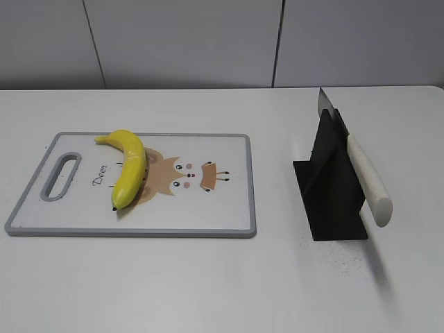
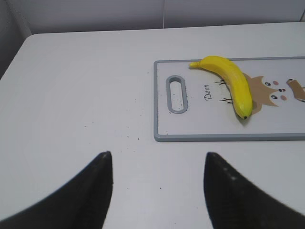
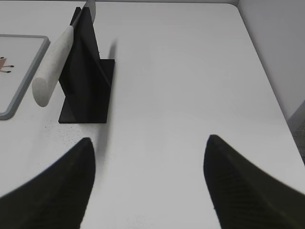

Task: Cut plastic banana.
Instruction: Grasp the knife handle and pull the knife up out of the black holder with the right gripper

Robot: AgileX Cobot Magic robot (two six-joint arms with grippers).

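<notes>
Nothing's really started yet: the plastic banana (image 1: 130, 166) is lying whole on the cutting board (image 1: 208, 215) over on the left of the counter (image 1: 208, 291), and the knife (image 1: 364, 177) is parked in its black stand (image 1: 333, 201) off to the right. Both the left gripper (image 2: 157, 191) and right gripper (image 3: 148, 191) hover with jaws spread wide, grasping nothing. I'd guess the right one needs to grab that white handle first, while the left steadies the banana.

The plastic banana (image 1: 130, 167) lies on the cutting board (image 1: 229, 218), left of the knife stand (image 1: 333, 201).
</notes>
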